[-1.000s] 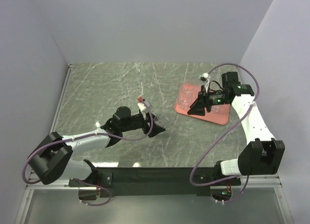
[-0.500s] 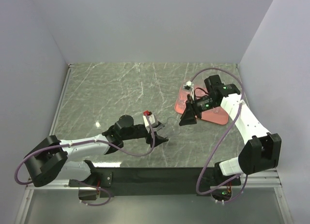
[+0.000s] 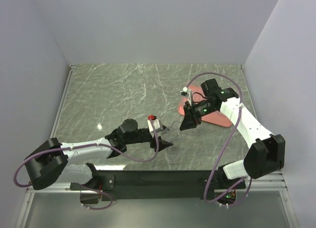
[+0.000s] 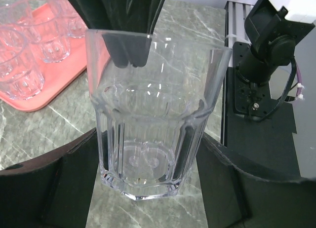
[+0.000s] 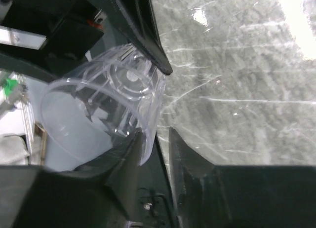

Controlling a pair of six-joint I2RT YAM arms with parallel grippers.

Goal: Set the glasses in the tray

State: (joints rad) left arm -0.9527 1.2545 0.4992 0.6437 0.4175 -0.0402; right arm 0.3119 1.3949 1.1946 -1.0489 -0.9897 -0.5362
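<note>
Flanking one glass (image 4: 153,134), two left fingers (image 4: 59,186)

Grey-green marbled table (image 3: 123,90), salmon-pink tray (image 3: 216,120) upon it.

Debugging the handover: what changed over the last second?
Right gripper left the tray and swung left and nearer, to the glass in the left gripper; its jaws narrowed and now straddle the rim, grip unclear. The left gripper eased slightly right and nearer. Unchanged: left jaws' spread, tray position.
</note>
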